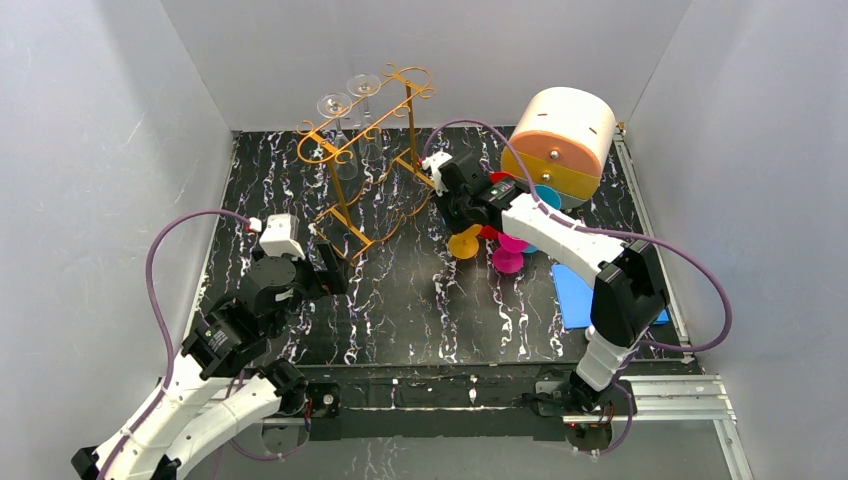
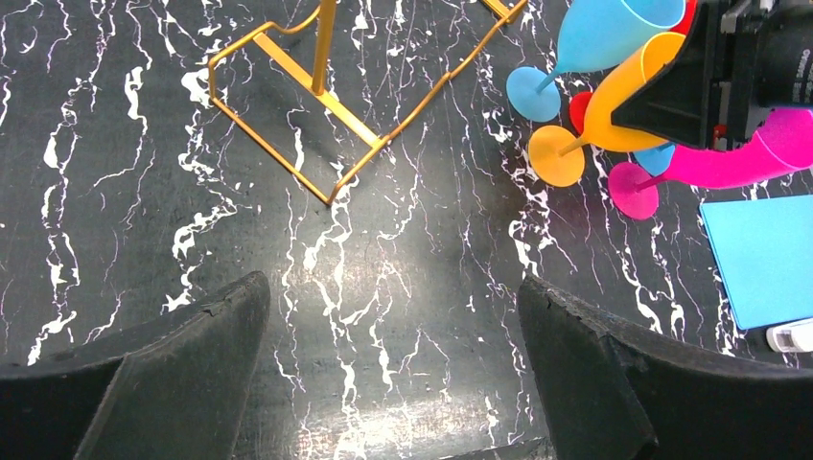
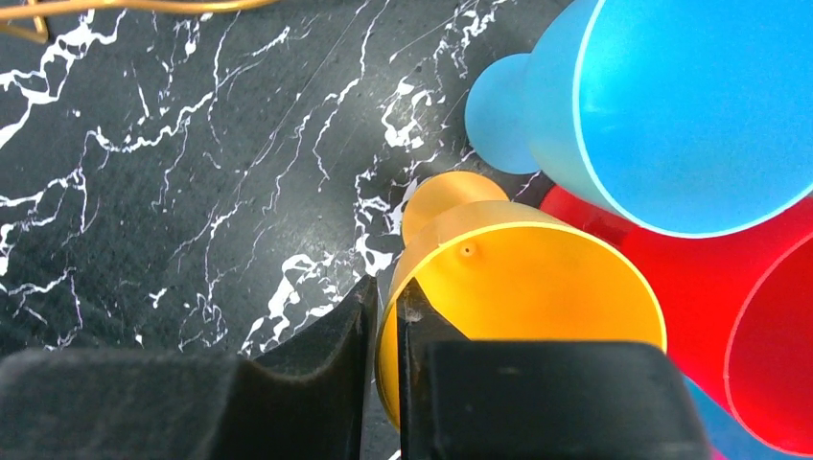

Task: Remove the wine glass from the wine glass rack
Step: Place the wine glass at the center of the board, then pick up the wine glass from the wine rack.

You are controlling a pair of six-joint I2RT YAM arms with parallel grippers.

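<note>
The right gripper (image 3: 386, 299) is nearly closed, pinching the rim of an orange wine glass (image 3: 537, 287) that leans with its mouth up at the fingers and its foot down by the black marbled table (image 1: 400, 300). The left gripper (image 2: 395, 292) hangs wide open and empty. At the rear left stands the wine glass rack (image 2: 331, 99), its rails running near-left to far-right, with two clear glasses (image 1: 335, 105) hanging foot-up.
</note>
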